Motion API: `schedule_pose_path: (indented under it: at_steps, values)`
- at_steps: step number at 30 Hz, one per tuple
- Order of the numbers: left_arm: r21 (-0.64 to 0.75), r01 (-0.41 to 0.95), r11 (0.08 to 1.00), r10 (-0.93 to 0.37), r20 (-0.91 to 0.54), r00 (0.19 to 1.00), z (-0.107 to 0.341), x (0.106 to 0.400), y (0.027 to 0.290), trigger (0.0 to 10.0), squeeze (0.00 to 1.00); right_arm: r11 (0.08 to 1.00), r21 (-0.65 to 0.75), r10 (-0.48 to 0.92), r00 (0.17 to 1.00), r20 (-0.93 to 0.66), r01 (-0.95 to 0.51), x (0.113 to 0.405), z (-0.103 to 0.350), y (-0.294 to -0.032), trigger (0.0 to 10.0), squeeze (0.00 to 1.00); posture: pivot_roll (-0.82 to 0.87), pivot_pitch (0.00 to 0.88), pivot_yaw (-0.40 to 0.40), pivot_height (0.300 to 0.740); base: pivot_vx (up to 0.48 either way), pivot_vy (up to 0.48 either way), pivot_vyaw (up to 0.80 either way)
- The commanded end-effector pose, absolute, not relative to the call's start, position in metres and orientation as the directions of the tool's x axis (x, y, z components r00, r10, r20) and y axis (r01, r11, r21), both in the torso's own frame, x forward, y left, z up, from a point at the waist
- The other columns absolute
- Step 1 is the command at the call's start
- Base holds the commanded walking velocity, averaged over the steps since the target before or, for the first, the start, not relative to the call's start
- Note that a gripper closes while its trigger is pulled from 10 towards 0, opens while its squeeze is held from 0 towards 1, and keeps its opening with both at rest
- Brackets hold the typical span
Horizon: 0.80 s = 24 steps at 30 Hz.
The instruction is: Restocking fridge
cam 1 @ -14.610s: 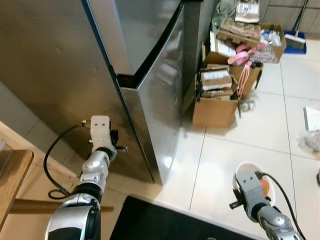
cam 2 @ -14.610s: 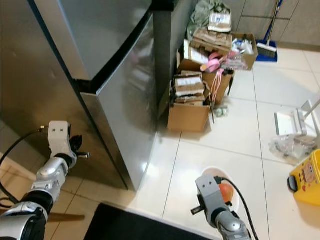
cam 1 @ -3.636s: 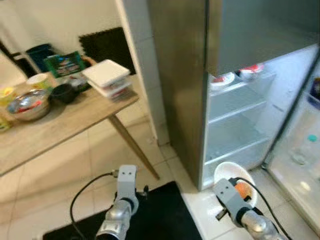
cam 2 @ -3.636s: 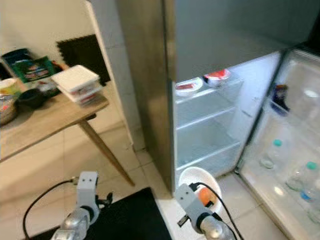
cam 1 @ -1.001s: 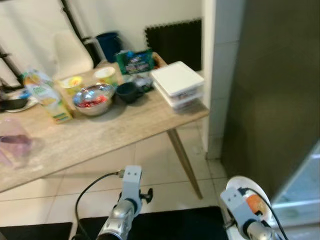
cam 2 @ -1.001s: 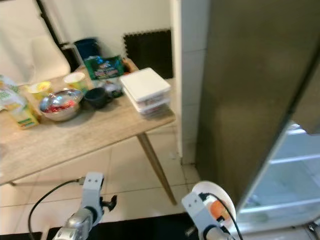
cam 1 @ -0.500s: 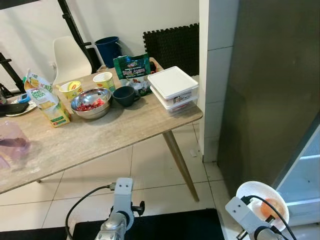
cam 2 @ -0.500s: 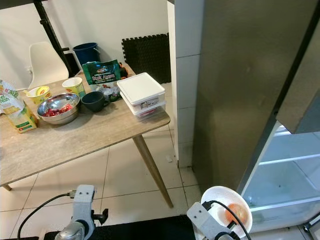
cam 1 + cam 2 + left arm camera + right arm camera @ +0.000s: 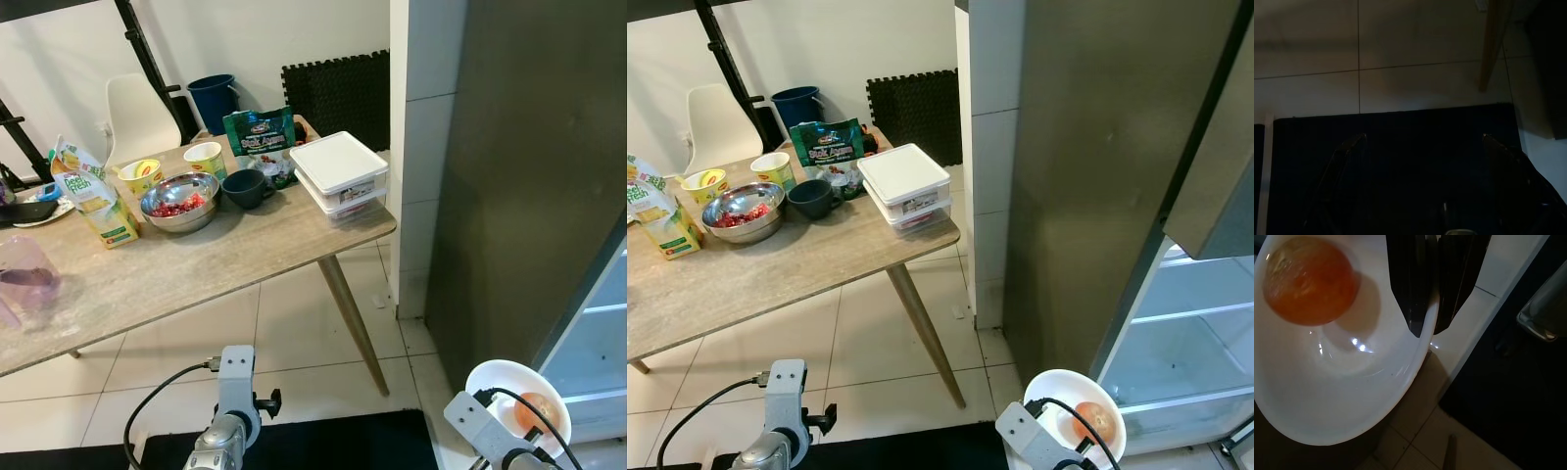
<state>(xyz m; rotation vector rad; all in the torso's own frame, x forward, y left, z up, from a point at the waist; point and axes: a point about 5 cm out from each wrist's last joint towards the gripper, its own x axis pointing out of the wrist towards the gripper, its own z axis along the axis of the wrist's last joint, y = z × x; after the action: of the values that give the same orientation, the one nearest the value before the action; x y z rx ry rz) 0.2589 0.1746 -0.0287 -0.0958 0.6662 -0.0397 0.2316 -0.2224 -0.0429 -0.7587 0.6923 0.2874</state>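
Bowl with orange fruit rides low by open fridge; my right gripper fingers pinch rim, keeping it level. Left gripper fingers spread, empty, over dark mat, worktop to left.

The head views were bright and sharp, with cold light coming out of the open fridge. The left wrist view was very dark. In the right wrist view, small glare spots shone on the white bowl.
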Motion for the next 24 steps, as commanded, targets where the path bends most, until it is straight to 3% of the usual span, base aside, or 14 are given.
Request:
schedule_pose_path:
  at_steps: [1, 24]
  values:
    - [-0.113, -0.009, 0.994, -0.062, -0.614, 0.787, -0.0291, 0.259, 0.1754, 10.0, 0.0, 0.708, -0.532, -0.001, 0.752, -0.659, -0.465, 0.232, -0.0427, -0.2217, 10.0, 0.0, -0.09, 0.093, 0.107, 0.74, 0.0, -0.311, 0.0]
    - [-0.099, 0.028, 0.995, -0.084, -0.622, 0.779, -0.0339, 0.2526, 0.171, 10.0, 0.0, 0.708, -0.529, 0.003, 0.751, -0.66, -0.468, 0.2345, -0.0411, -0.2232, 10.0, 0.0, -0.09, 0.09, 0.095, 0.74, 0.0, -0.313, 0.0]
